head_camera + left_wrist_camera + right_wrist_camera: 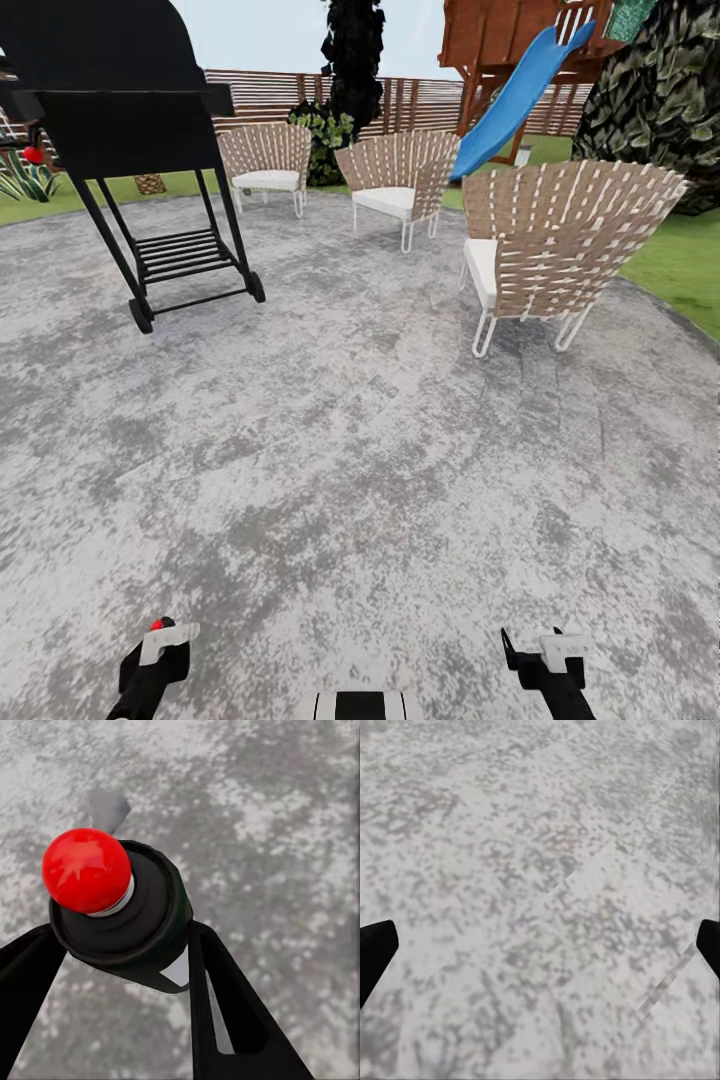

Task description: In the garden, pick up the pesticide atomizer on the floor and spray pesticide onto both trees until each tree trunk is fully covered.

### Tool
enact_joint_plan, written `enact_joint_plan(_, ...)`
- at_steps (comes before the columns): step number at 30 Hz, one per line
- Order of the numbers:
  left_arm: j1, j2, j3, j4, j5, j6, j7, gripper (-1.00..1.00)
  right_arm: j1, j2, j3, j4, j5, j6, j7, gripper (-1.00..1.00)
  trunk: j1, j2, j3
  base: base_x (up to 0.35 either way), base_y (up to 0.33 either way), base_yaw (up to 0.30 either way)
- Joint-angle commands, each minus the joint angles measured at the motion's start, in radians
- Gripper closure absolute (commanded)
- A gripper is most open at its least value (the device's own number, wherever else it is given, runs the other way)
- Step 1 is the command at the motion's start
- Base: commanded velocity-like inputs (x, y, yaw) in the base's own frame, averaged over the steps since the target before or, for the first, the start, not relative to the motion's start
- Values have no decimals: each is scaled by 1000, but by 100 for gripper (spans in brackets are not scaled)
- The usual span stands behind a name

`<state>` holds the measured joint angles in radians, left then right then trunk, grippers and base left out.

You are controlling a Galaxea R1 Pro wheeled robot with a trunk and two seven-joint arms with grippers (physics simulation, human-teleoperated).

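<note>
The left end effector (124, 967) pinches the pesticide atomizer (120, 911), red tip pointing forward over the patio (350, 450); a dark tree (352, 55) stands far ahead; the right end effector (540, 945) hangs spread.

The head camera looks forward and down over the grey patio (330, 450) toward the fence (420, 100). Both wrist cameras face that same paving closely.

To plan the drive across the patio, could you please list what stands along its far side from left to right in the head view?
Black grill cart → left wicker chair → middle wicker chair → blue slide → nearest wicker chair.
</note>
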<state>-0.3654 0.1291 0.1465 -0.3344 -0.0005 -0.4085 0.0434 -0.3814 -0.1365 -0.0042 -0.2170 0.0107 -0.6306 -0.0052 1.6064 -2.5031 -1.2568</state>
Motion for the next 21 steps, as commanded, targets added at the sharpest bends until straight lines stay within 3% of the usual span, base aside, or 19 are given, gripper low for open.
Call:
enact_joint_plan(1, 0, 1, 0, 3, 1, -4, 2, 100, -1, 0, 0, 1, 1, -3, -1, -100, -1, 0, 4, 0, 0, -60)
enact_joint_plan(11, 0, -3, -1, 6, 14, -4, 10, 100, -1, 4, 1, 2, 2, -3, -1, -100, -5, 2, 43, 0, 0, -29)
enact_joint_plan(14, 0, -3, -1, 7, 15, -4, 10, 100, -1, 4, 1, 2, 2, -3, -1, -100, -6, 3, 54, 0, 0, -202)
enact_joint_plan(21, 0, -3, -1, 8, 16, -5, 9, 100, -1, 5, 1, 2, 2, -3, -1, -100, -33, 52, 76, 0, 0, -253)
